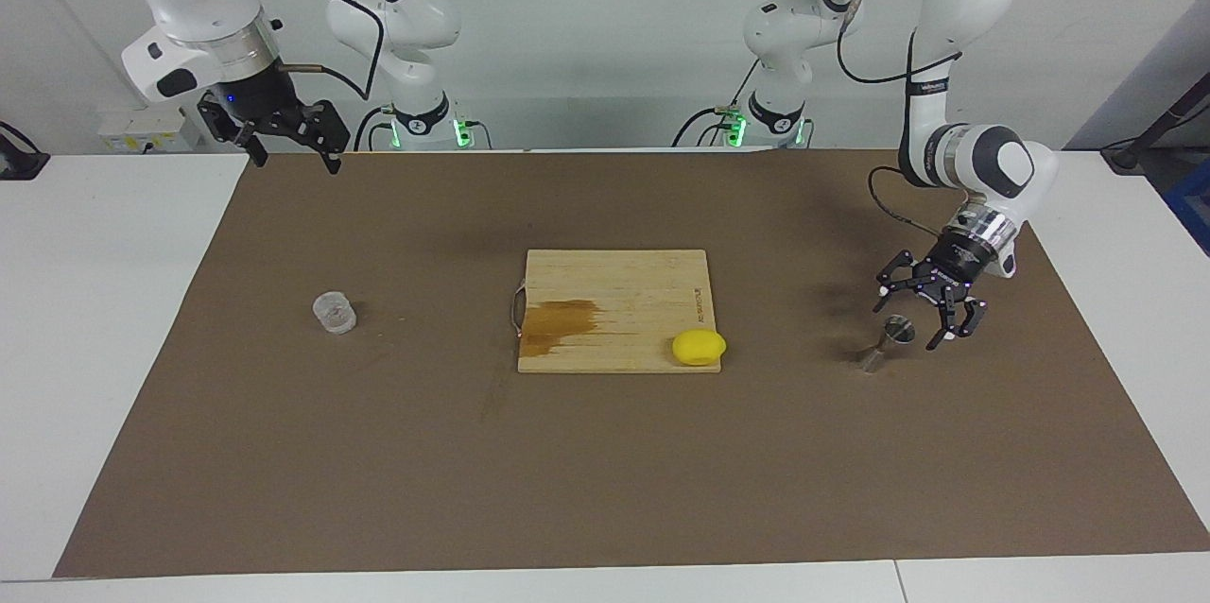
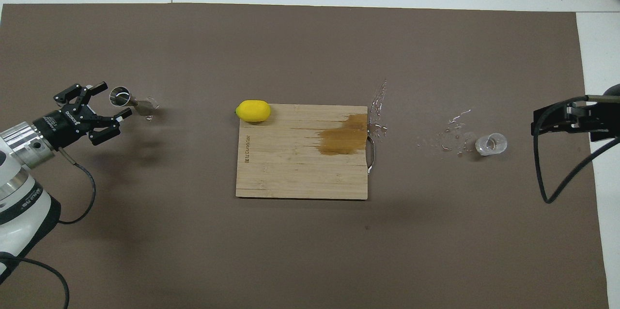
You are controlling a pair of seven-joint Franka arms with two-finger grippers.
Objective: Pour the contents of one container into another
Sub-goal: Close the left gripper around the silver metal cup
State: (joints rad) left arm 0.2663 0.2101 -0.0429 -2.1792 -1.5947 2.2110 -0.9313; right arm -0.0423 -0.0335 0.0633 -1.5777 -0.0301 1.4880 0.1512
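Left pincer (image 1: 931,319) spread wide just beside upright jigger (image 1: 893,336).

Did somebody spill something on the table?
Yes. Clear droplets lie on the brown mat beside the clear cup and by the cutting board, which has a dark wet stain. The jigger stands upright.

A robot lab: two white arms are mounted at the edge of a white table (image 1: 113,319) with brown mat (image 1: 605,480).
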